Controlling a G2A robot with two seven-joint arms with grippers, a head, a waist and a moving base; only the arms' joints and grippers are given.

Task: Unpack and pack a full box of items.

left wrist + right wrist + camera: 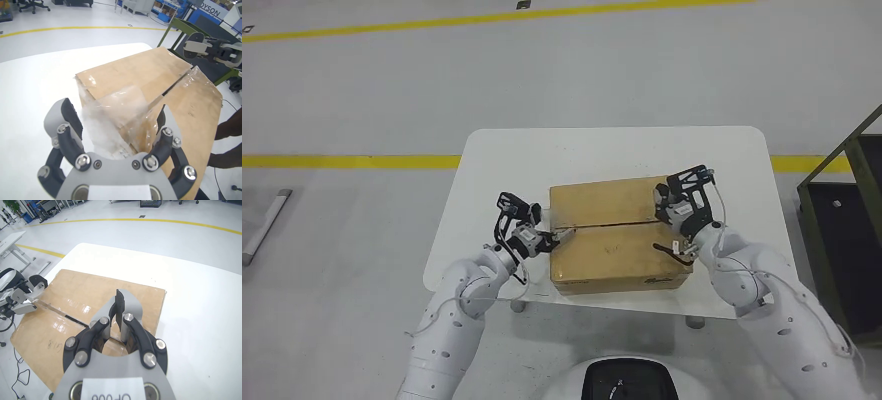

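Box sits closed mid-counter, its seam taped. Left end effector is spread open around loose tape at the left end. Right end effector is pinched shut, empty, above the right end. Unsealing seems in hand; next, likely pinch the tape and peel.

Floor: your pale grey floor carries yellow lines | Furniture: white round-cornered table; green metal frame just beside it; office chairs and a white desk well apart | Light: even, glare on your tabletop.
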